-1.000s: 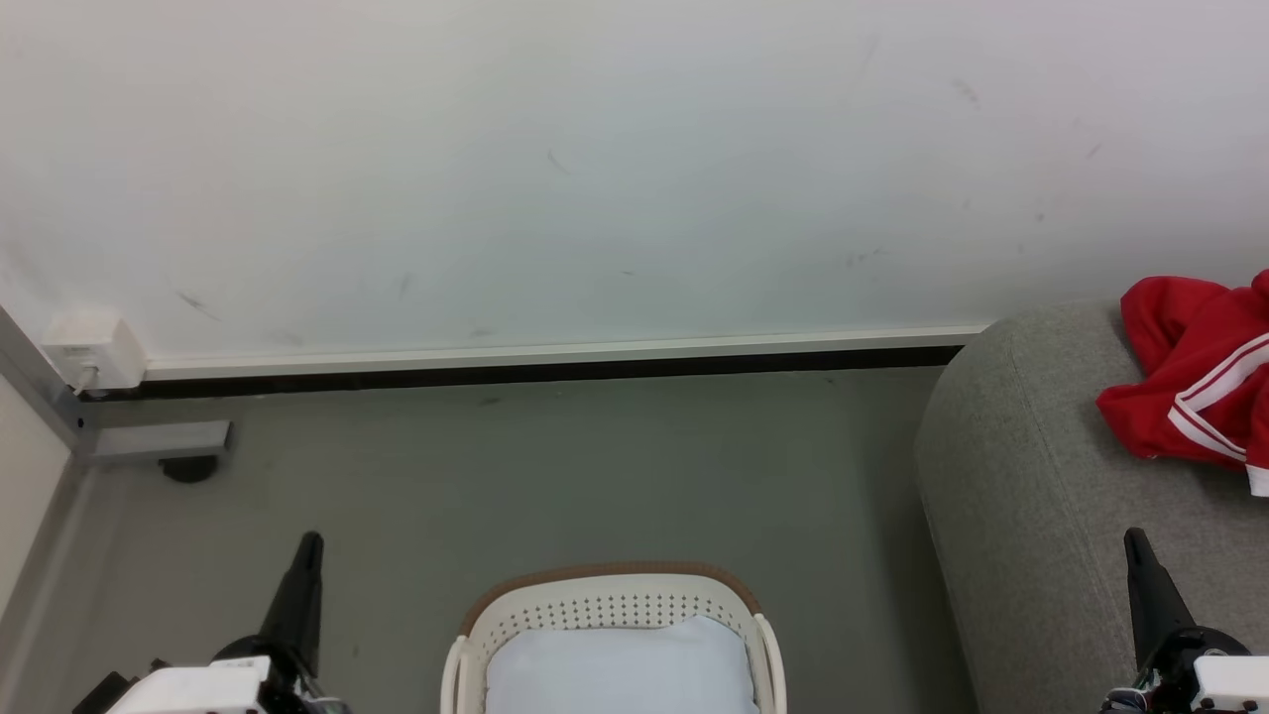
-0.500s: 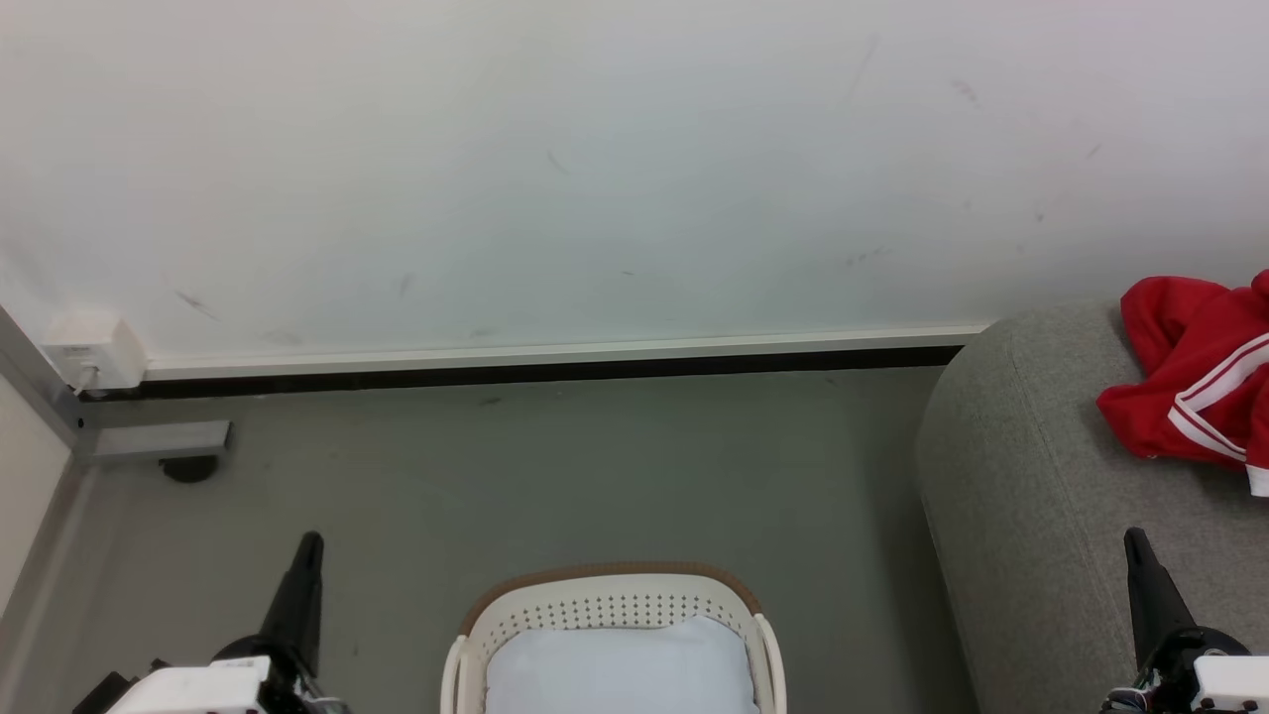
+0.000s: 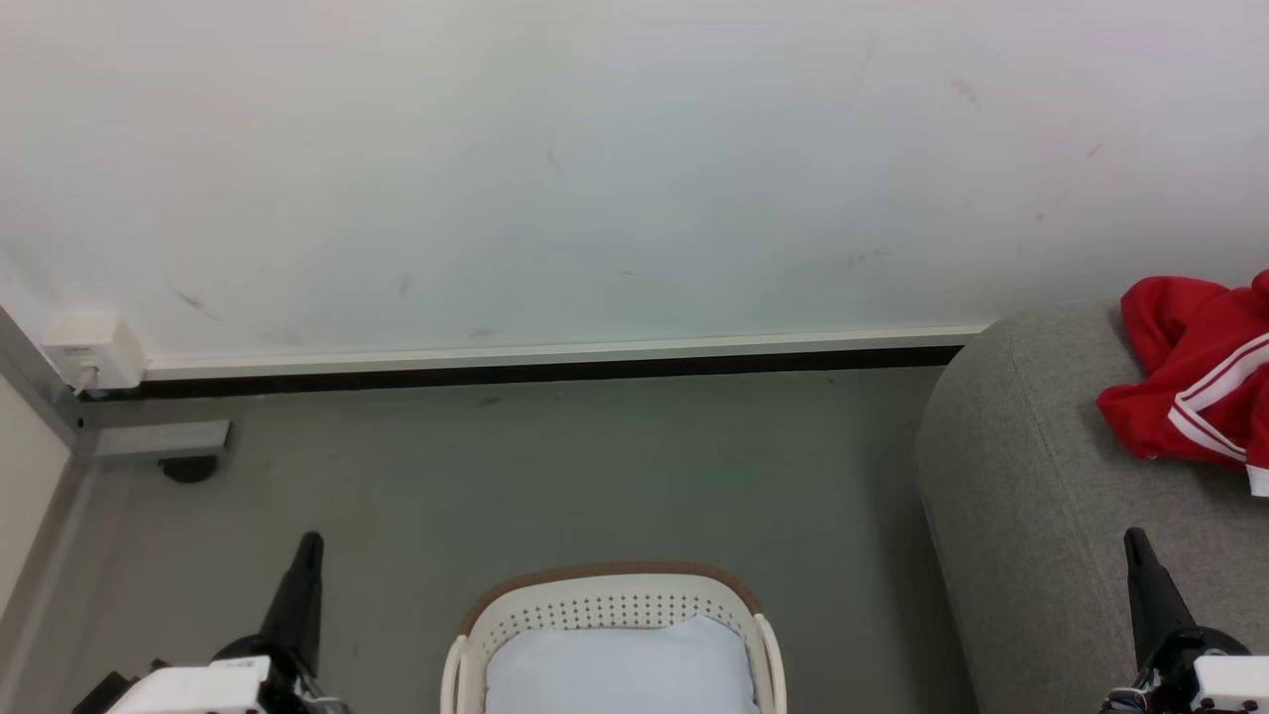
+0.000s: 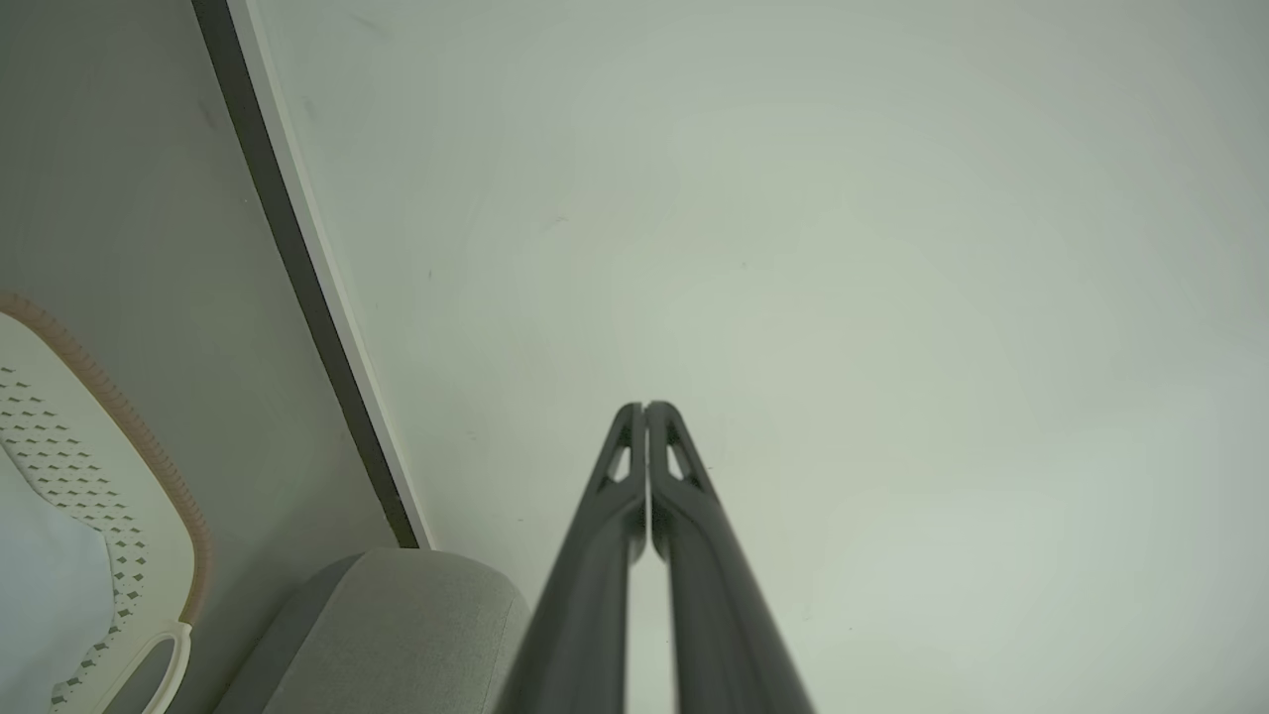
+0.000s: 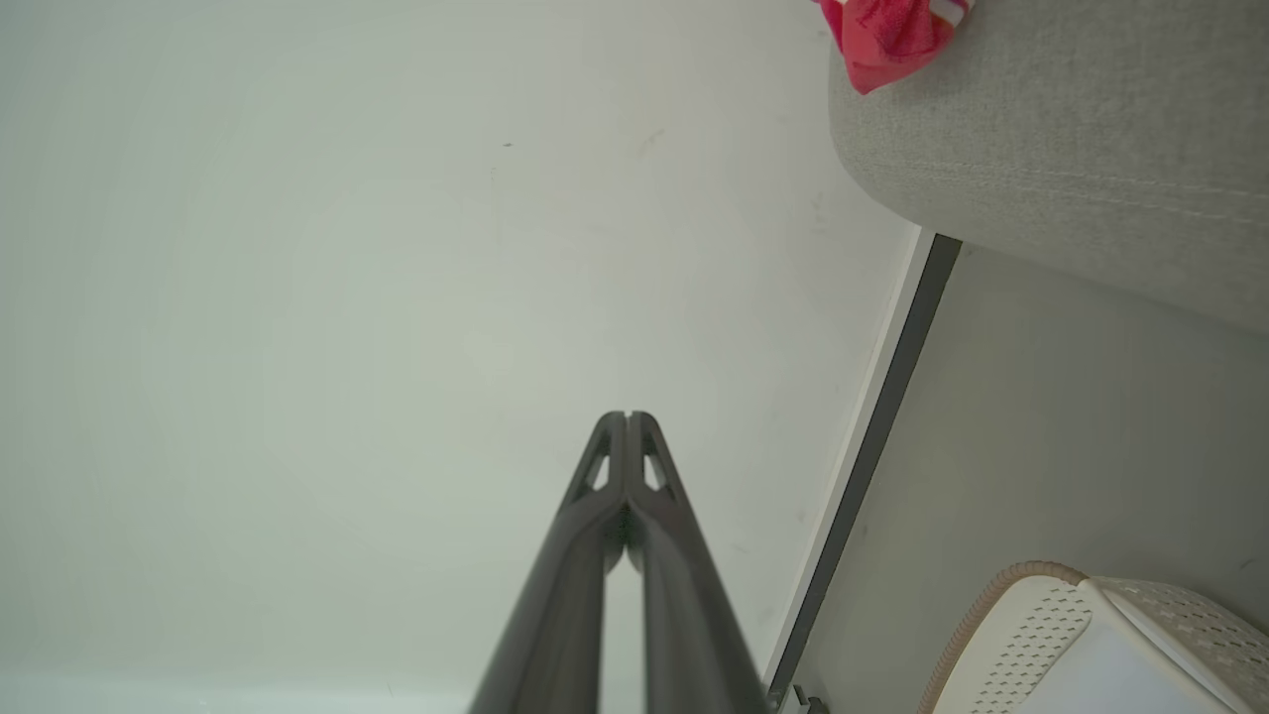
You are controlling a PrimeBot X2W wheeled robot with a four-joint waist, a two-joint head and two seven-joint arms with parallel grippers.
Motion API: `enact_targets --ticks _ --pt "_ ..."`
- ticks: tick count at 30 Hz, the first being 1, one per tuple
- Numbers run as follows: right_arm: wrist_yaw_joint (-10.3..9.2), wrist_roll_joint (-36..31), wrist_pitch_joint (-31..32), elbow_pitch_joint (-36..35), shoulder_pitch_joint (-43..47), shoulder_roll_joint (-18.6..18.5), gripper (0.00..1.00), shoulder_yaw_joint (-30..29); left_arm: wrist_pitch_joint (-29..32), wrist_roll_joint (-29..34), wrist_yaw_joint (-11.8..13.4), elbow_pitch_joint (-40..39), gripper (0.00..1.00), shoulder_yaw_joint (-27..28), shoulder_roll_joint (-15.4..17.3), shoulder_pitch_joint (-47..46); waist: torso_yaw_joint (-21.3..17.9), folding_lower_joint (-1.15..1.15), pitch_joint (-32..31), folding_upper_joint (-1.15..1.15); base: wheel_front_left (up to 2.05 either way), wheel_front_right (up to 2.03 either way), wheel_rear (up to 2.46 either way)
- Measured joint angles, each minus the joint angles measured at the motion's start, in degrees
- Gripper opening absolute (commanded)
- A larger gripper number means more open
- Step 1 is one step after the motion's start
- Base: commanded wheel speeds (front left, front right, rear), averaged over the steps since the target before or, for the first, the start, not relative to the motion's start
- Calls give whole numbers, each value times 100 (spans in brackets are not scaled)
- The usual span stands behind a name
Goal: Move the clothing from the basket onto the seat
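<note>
Red sports clothing with white stripe trim point(image 3: 1195, 377) lay crumpled on the large grey fabric-upholstered seat point(image 3: 1031, 496), toward its far side, running off the right edge of the head view. We logged the small oval cream-white perforated plastic basket with its brown woven-look rim point(image 3: 610, 577) on the grey floor point(image 3: 545, 466), left of the seat and apart from it. A pale bluish-white pad point(image 3: 615, 664) lay inside it.

The left gripper point(image 3: 311, 540) hung over the floor just left of the basket. Its two long dark fingers were pressed together and gripped nothing. The clothing lay well apart from it, with the basket and the seat's rounded edge between.

The right gripper point(image 3: 1133, 536) hung over the near part of the seat, fingers likewise pressed together and empty. The clothing lay beyond its tips, farther along the seat and to the right, not touching. In both wrist views the joined fingertips pointed at the white wall point(image 3: 595, 149).
</note>
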Motion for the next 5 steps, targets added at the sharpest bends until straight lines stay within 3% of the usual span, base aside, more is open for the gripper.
enact_targets --ticks 5 --pt "0 0 0 0 0 0 0 0 0 0 0 0 0 0 0 0 0 0 0 0 0 0 0"
